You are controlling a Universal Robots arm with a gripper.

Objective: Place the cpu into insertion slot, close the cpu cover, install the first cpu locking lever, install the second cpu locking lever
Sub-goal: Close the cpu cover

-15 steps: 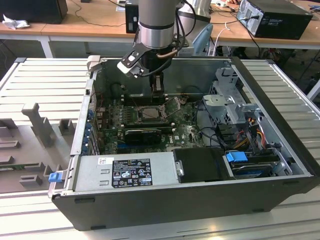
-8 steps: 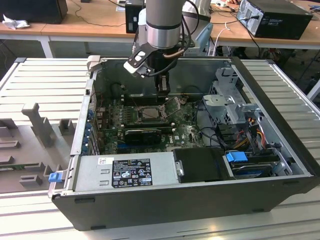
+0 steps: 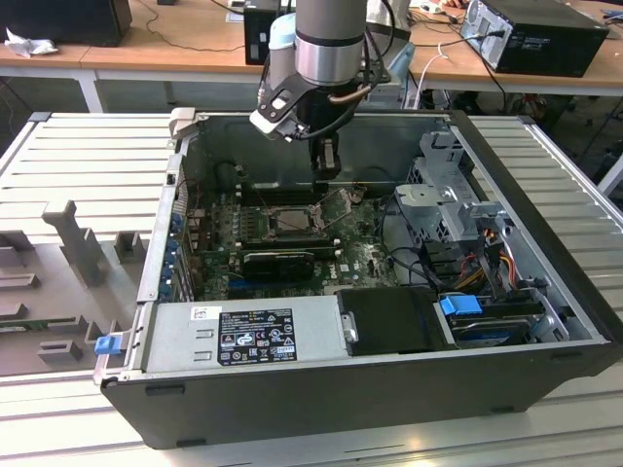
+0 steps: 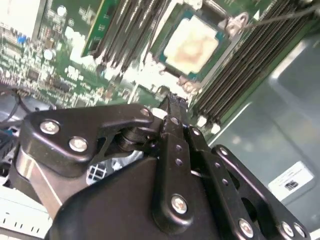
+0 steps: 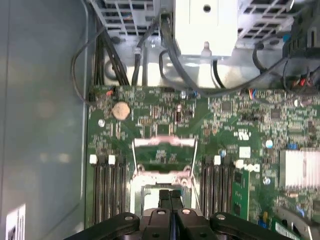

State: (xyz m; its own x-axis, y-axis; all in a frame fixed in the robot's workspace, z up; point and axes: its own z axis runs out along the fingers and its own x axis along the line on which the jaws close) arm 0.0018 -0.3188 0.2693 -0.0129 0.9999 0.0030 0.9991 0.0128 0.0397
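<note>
The small, flat, square cpu (image 4: 192,42), its metal top pale silver-beige, sits in the square black insertion slot (image 3: 272,221) on the green motherboard (image 5: 240,120), toward the far side of the open dark computer case (image 3: 389,389). The thin silver cpu cover frame (image 5: 164,150) stands hinged up. The black end effector (image 5: 170,197) hovers just above the slot with its fingers pressed together, empty.

Tight-pinched claw (image 5: 170,199) beside open cpu cover (image 5: 164,143) on green motherboard (image 5: 240,117)
</note>
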